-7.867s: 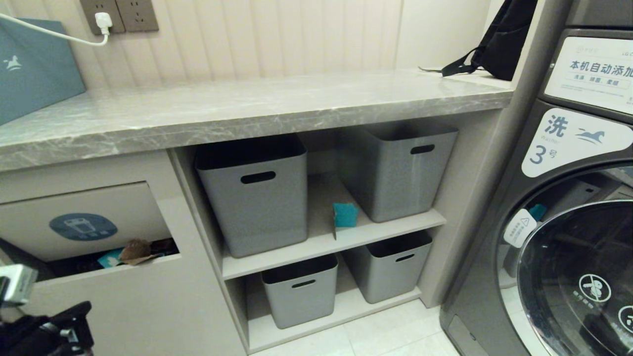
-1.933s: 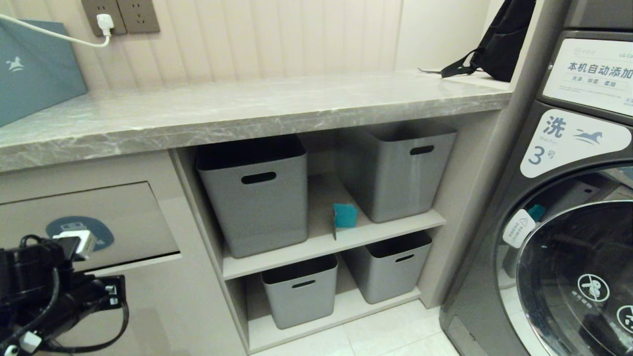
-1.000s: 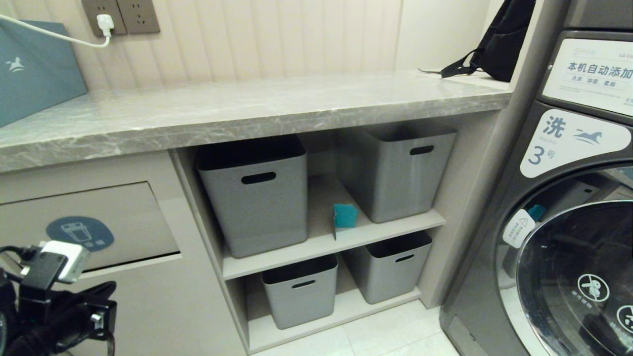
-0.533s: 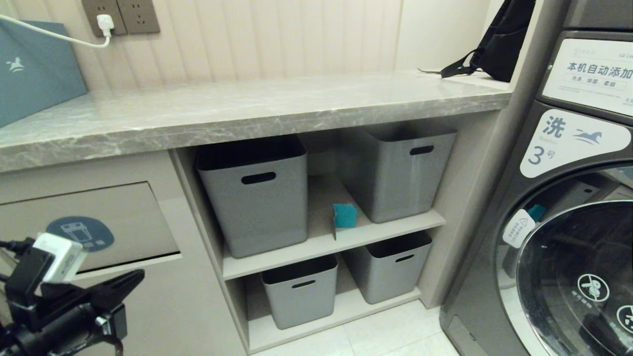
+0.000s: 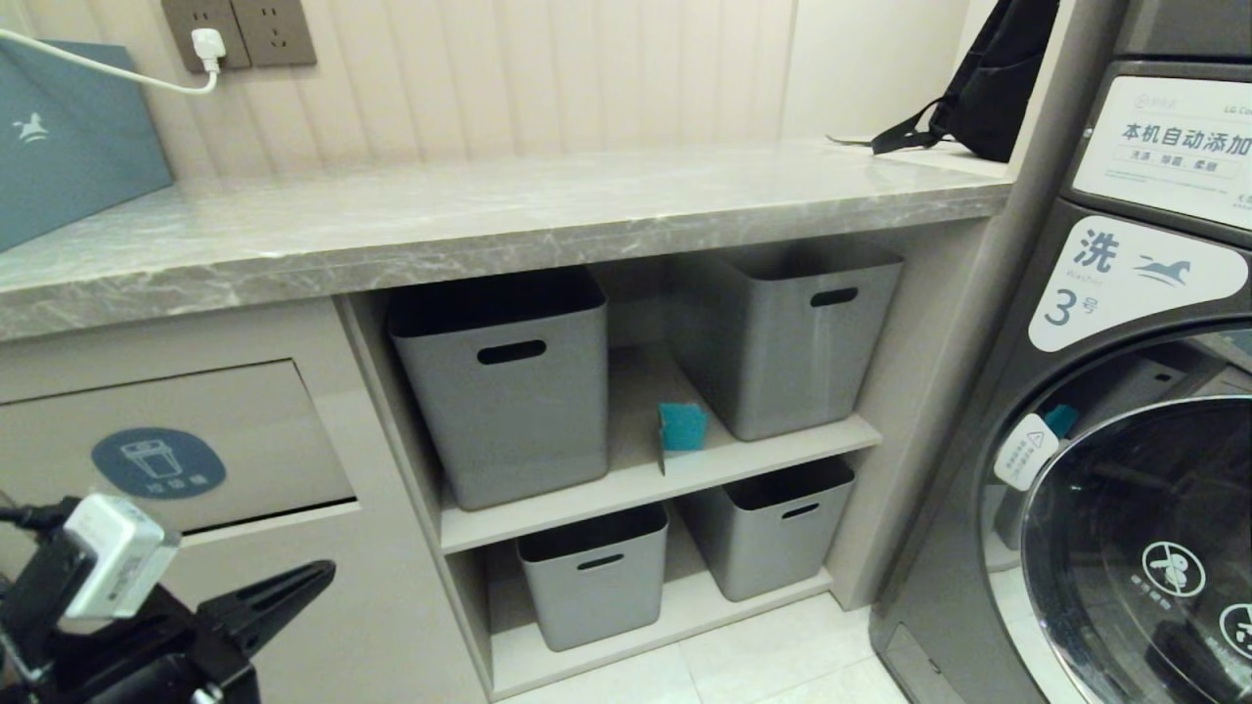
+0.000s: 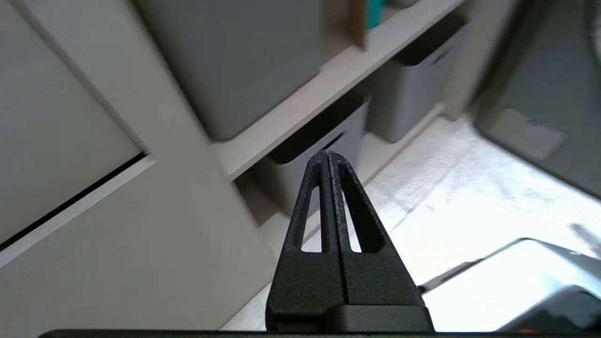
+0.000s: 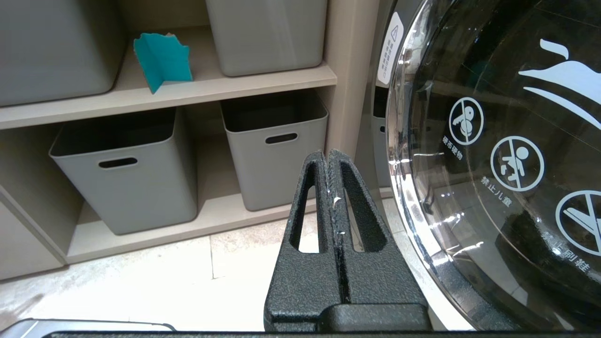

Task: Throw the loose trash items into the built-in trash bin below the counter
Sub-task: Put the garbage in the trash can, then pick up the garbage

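From the head view, the long grey marble-patterned table (image 5: 509,220) tops a closed beige trash-bin flap with one blue oval sticker (image 5: 176,460). Four grey plastic storage boxes (image 5: 504,381) fill two shelves; one teal wrapper piece (image 5: 682,426) stands between the upper pair. The left end effector (image 5: 318,577) sits low beside the flap.

Left wrist view: its jaws are pressed together, empty.

Right wrist view: the right end effector (image 7: 328,157) is likewise pinched closed, empty, by one washing machine door (image 7: 493,141).

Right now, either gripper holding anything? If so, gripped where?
Nothing held. Left gripper is shut empty, low in front of the cabinet by the trash bin flap. Right gripper is shut empty too.
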Tool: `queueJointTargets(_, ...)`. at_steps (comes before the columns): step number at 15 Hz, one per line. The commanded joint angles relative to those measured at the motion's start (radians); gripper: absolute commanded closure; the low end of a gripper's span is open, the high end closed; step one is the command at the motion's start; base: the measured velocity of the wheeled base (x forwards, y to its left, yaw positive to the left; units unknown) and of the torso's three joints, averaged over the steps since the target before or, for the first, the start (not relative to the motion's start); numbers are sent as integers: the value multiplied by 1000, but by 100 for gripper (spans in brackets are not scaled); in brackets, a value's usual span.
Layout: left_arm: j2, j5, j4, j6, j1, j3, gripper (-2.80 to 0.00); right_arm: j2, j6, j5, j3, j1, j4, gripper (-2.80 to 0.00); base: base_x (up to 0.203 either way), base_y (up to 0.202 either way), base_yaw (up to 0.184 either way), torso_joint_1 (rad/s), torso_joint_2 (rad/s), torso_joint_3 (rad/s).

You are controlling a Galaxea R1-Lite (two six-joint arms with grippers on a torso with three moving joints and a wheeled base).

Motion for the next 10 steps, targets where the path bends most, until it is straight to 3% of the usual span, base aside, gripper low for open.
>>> queueJointTargets(1, -78, -65, 18, -12, -4, -6, 0, -2, -1, 0, 0, 0, 0, 0, 0, 0, 0, 0, 0, 0)
queueJointTargets(6, -356, -202, 257, -32, 142, -17, 0, -1, -1, 0, 0, 1, 0, 0, 0, 0, 0, 0, 0, 0)
queueJointTargets(10, -622, -224, 385, -43, 215, -4, 0, -2, -1, 1, 0, 0, 0, 0, 0, 0, 0, 0, 0, 0)
